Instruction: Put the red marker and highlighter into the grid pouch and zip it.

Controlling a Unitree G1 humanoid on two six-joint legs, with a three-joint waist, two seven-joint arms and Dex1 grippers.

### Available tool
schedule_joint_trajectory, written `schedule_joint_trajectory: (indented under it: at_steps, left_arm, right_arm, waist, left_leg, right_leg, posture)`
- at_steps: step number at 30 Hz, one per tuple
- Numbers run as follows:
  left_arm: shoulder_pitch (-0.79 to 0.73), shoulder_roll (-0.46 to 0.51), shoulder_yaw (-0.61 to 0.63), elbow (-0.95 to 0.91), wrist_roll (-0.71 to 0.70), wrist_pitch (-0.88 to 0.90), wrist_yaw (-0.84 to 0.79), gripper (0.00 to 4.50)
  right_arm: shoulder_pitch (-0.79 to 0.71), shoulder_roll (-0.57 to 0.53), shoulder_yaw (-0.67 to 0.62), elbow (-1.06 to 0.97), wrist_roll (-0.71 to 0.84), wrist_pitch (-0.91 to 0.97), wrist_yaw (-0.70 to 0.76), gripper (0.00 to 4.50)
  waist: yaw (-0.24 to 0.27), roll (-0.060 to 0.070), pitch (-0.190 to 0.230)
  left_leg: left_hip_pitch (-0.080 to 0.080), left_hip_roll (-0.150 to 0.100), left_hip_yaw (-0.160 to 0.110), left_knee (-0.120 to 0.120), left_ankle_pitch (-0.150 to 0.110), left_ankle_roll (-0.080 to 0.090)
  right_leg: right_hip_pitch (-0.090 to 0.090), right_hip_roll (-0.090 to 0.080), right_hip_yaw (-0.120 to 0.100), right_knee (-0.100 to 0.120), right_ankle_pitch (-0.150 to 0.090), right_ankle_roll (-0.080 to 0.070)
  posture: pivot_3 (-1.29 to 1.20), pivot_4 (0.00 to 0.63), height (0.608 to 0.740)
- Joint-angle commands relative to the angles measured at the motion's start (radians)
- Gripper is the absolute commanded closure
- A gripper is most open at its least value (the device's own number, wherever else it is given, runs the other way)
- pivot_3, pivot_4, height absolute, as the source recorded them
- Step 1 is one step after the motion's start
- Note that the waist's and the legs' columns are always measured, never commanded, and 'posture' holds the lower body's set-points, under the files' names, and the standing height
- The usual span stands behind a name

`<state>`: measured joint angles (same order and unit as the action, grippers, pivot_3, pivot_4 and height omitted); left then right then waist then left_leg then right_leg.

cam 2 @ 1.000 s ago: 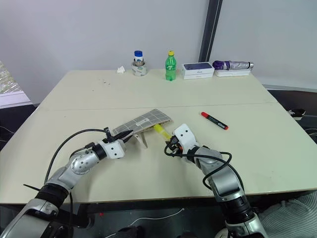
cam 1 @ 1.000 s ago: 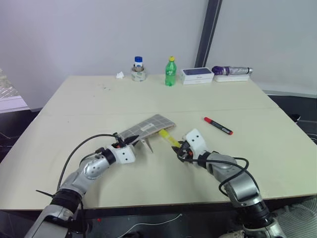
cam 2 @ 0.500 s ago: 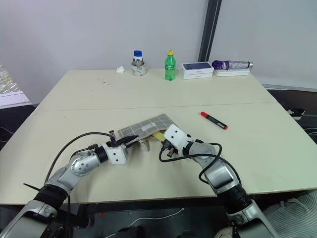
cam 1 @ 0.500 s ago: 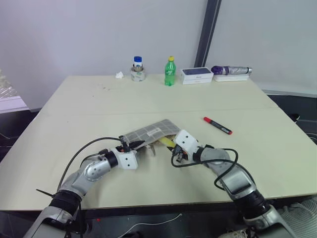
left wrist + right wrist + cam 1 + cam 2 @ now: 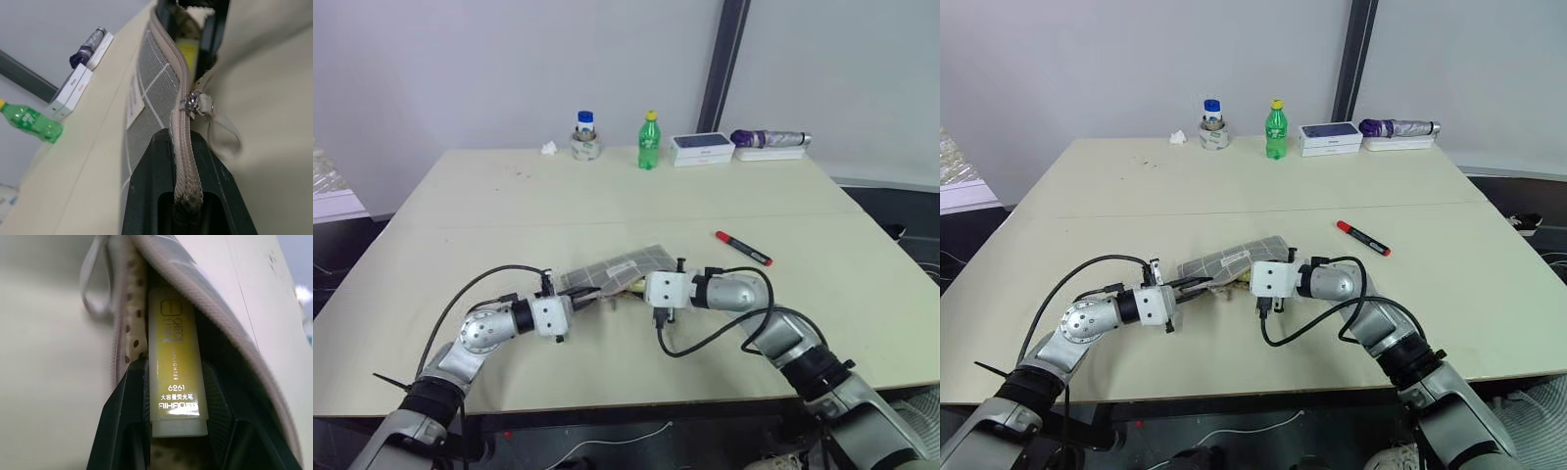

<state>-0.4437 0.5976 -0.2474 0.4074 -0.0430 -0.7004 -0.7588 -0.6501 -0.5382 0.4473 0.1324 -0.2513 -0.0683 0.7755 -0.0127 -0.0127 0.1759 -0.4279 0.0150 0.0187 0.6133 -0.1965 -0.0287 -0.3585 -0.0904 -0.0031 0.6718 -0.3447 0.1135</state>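
Our right hand, pinching the highlighter, has swung in and now pushes it into the grid pouch, whose zipper edge our left hand clamps, while the red marker waits on the worktop.

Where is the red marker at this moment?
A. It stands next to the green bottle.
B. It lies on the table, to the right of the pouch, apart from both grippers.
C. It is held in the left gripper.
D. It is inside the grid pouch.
B: the red marker lies flat on the table, apart from the grid pouch, while the right gripper holds the highlighter at the pouch's opening.
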Motion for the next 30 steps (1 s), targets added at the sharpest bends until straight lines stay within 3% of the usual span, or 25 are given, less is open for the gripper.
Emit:
schedule_joint_trajectory:
  at_steps: [1, 8, 15, 20, 25, 30]
  left_arm:
    - [-0.005, 0.003, 0.041, -0.056, -0.114, 0.021, -0.077, 4.50]
    - [-0.018, 0.000, 0.094, -0.028, -0.141, 0.032, -0.130, 4.50]
    - [-0.003, -0.009, 0.097, -0.003, -0.096, 0.007, -0.126, 4.50]
    - [0.018, -0.019, 0.098, -0.007, -0.055, 0.007, -0.099, 4.50]
    - [0.049, -0.031, 0.104, -0.018, -0.023, 0.007, -0.054, 4.50]
    - [0.060, -0.037, 0.106, -0.022, -0.007, 0.010, -0.032, 4.50]
  right_arm:
    - [-0.030, 0.021, 0.004, 0.014, -0.005, -0.051, 0.022, 3.59]
    - [-0.010, 0.011, -0.011, 0.053, -0.025, -0.128, 0.019, 3.59]
    - [0.052, -0.001, -0.084, -0.035, 0.073, -0.045, 0.061, 0.19]
    - [0.193, -0.047, -0.200, -0.225, 0.196, 0.075, 0.085, 0.08]
    - [0.403, -0.057, -0.378, -0.443, 0.412, 0.224, 0.083, 0.08]
    - [0.482, 0.011, -0.525, -0.477, 0.499, 0.348, -0.067, 0.08]
  waist:
    - [0.000, 0.000, 0.000]
    - [0.000, 0.000, 0.000]
    - [0.000, 0.000, 0.000]
    - [0.007, 0.000, 0.000]
    - [0.003, 0.000, 0.000]
    - [0.001, 0.000, 0.000]
  left_leg:
    - [0.000, 0.000, 0.000, 0.000, 0.000, 0.000]
    - [0.000, 0.000, 0.000, 0.000, 0.000, 0.000]
    - [0.000, 0.000, 0.000, 0.000, 0.000, 0.000]
    - [0.000, 0.001, 0.000, 0.001, 0.000, 0.000]
    - [0.000, 0.001, 0.000, 0.000, 0.000, 0.001]
    - [0.001, 0.001, -0.001, 0.001, 0.000, 0.001]
  right_leg:
    - [0.000, 0.000, 0.000, 0.000, 0.000, 0.000]
    - [0.000, 0.000, 0.000, 0.000, 0.000, 0.000]
    - [0.001, 0.000, 0.000, 0.000, 0.000, 0.000]
    - [0.001, -0.001, 0.000, -0.001, 0.000, 0.000]
    - [0.002, -0.001, 0.000, -0.001, 0.000, 0.000]
    - [0.003, -0.001, 0.000, -0.001, 0.000, 0.000]
  posture:
    - [0.00, 0.150, 0.740]
    - [0.00, 0.150, 0.740]
    - [0.00, 0.150, 0.740]
    - [0.00, 0.150, 0.740]
    - [0.00, 0.150, 0.740]
    - [0.00, 0.150, 0.740]
